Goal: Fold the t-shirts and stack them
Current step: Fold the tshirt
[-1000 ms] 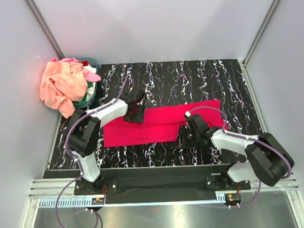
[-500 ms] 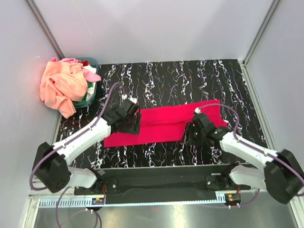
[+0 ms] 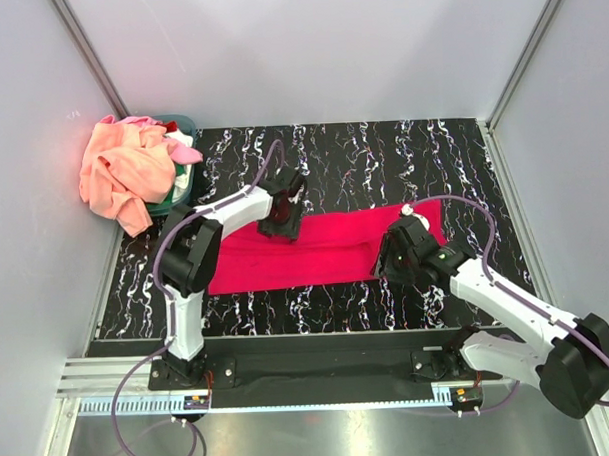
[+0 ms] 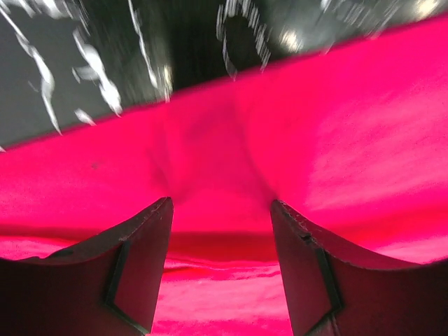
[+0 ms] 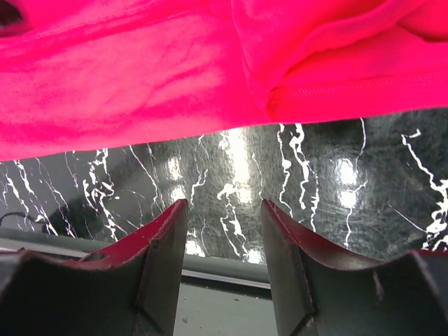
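A crimson-red t-shirt (image 3: 325, 249) lies folded into a long band across the middle of the black marbled table (image 3: 382, 155). My left gripper (image 3: 282, 217) is open and sits low over the band's far edge near its left part. In the left wrist view its fingers (image 4: 140, 259) stand apart over red cloth (image 4: 350, 126) and hold nothing. My right gripper (image 3: 394, 257) is open at the band's near edge towards its right end. In the right wrist view its open gripper (image 5: 224, 206) hangs over bare table, with the red shirt (image 5: 140, 77) beyond it.
A teal basket (image 3: 184, 124) at the far left corner is heaped with a peach-orange shirt (image 3: 128, 174), a pink one (image 3: 187, 153) and a white one (image 3: 180, 139). Grey walls enclose the table. The table's front rail (image 5: 231, 276) lies a little nearer me than my right gripper.
My left gripper shifted only slightly to the right. My right gripper shifted a little to the right along the near edge. The shirt has stayed in place.
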